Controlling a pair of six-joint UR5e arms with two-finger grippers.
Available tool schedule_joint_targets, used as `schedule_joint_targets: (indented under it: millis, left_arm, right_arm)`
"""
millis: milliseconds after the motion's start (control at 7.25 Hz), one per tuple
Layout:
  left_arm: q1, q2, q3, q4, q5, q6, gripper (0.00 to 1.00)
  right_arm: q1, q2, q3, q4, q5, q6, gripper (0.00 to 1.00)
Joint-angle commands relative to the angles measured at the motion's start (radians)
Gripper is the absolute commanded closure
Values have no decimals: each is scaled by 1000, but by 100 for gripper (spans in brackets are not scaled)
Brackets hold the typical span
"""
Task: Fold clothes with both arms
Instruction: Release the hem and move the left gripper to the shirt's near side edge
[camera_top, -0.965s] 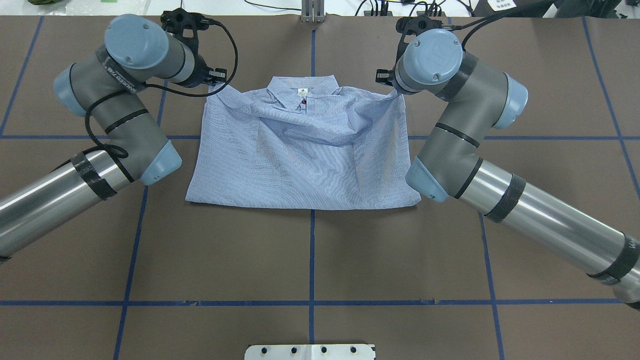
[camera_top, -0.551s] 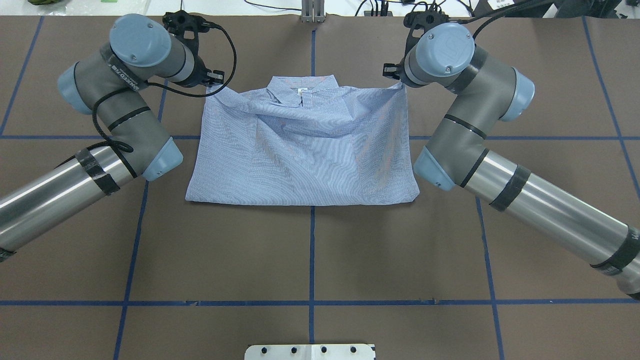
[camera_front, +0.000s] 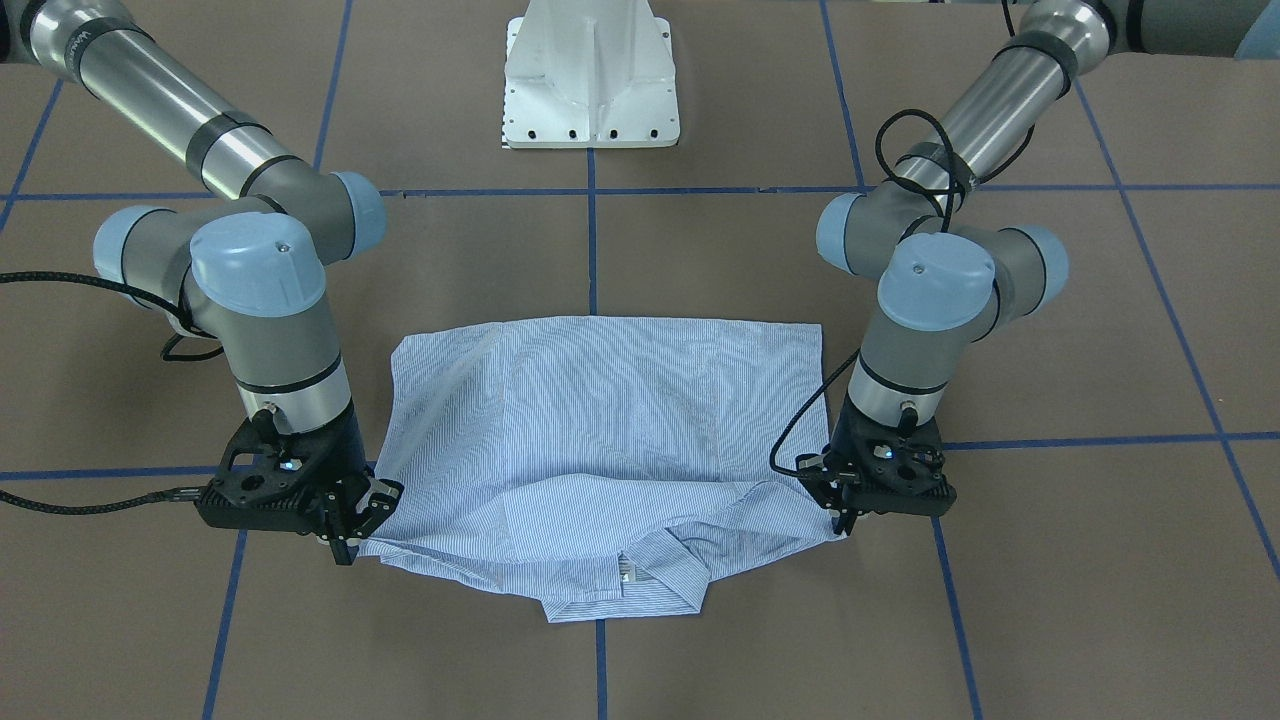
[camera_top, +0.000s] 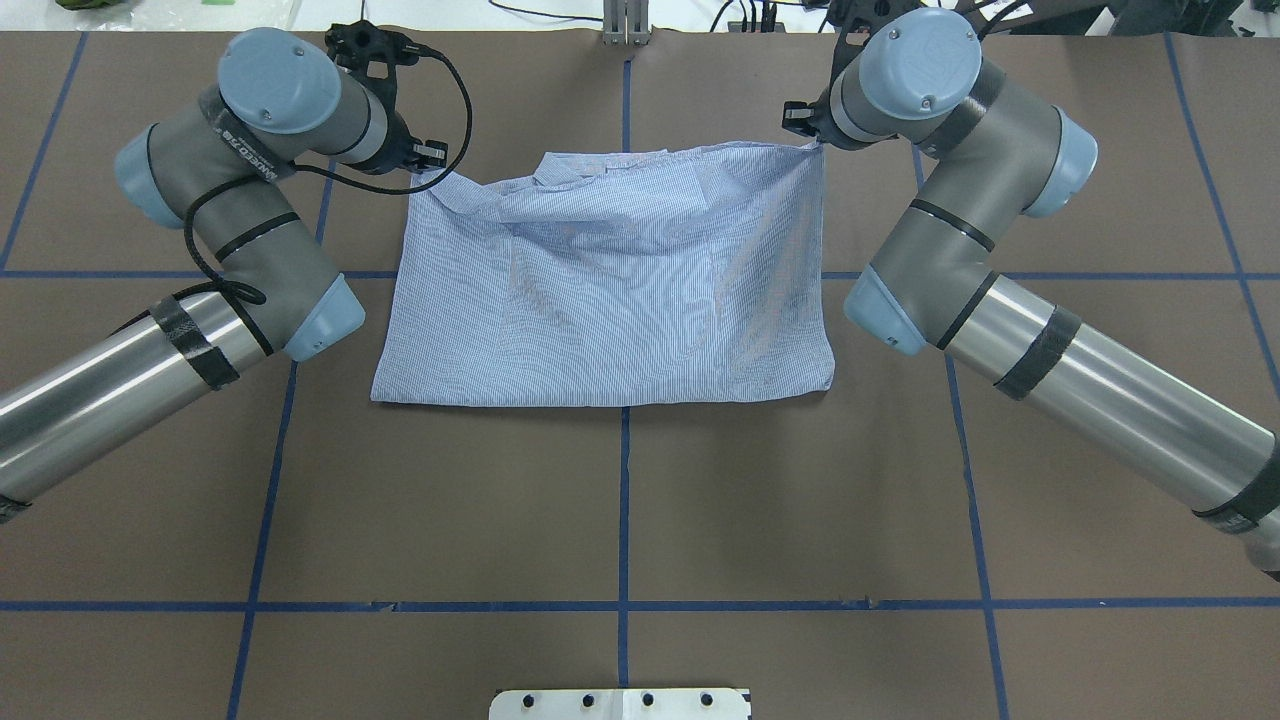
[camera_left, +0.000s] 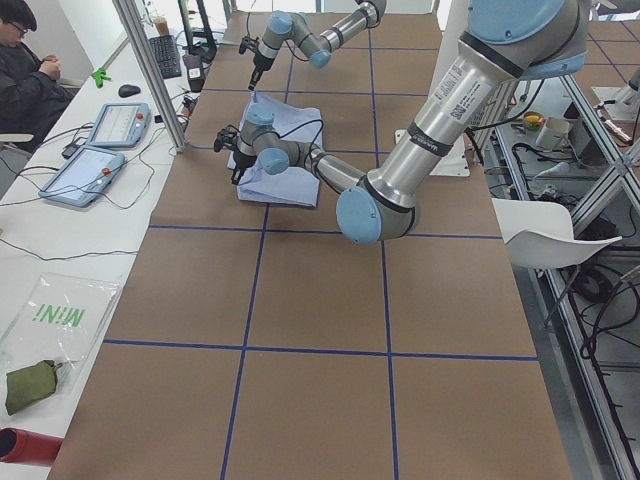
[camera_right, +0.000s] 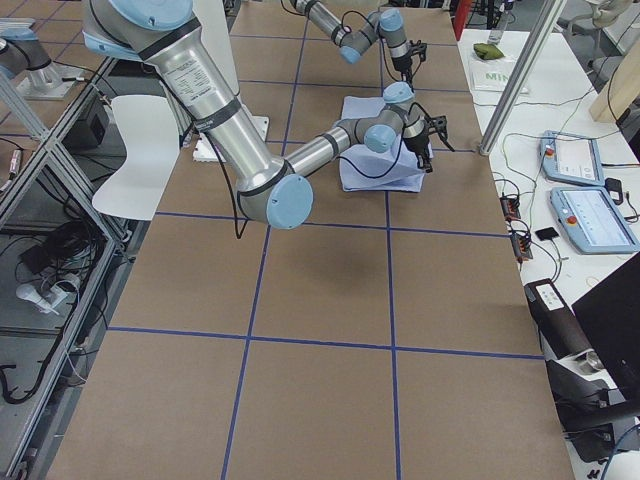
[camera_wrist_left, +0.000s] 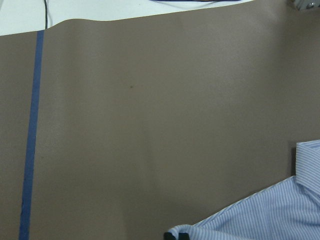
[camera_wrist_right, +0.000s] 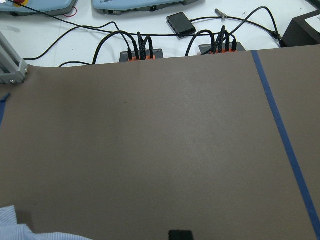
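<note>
The right end effector (camera_top: 808, 132) has drawn its shirt (camera_top: 600, 320) corner farther forward — fabric now drapes across the collar (camera_top: 558, 168).

Light blue striped shirt (camera_top: 600, 310) folded, collar-end corners pinched by left tool (camera_front: 843, 525) and right tool (camera_front: 342, 548).

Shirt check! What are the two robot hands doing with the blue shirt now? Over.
Left gripper shut on shirt, collar-side corner. Right gripper shut on the opposite corner. Shirt folded double, top layer reaching collar. Nothing seen blocking it.
</note>
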Motion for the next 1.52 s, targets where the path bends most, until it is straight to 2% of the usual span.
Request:
schedule_joint_targets:
  millis: [0,138,414,551,689,827,1103,1241,1378]
  left_arm:
    - [-16,41,-14,-74,-30,82,0]
    - [-17,92,-86,-73,-115,85,0]
    - [-7,242,-280,-75,-128,67,0]
    - [8,303,-348,-76,-129,63,0]
    - [78,342,-385,-79,-121,-18,0]
    - [142,363,-390,-107,-116,-77,0]
    - [189,379,-386,-141,-84,-117,0]
    - [206,380,-383,-141,-58,-140,6]
    - [218,397,-383,-144,-49,-161,19]
  right_arm:
    - [-9,2,9,0,5,-30,0]
    - [-6,0,29,-3,41,-34,0]
    - [-6,-19,66,-1,68,-34,0]
    - [-6,-26,74,0,66,-34,0]
    - [-6,-27,75,2,63,-34,0]
    - [-7,-29,76,2,61,-34,0]
    - [-9,-27,76,2,60,-34,0]
    - [-12,-27,76,2,58,-34,0]
    - [-12,-29,82,2,58,-34,0]
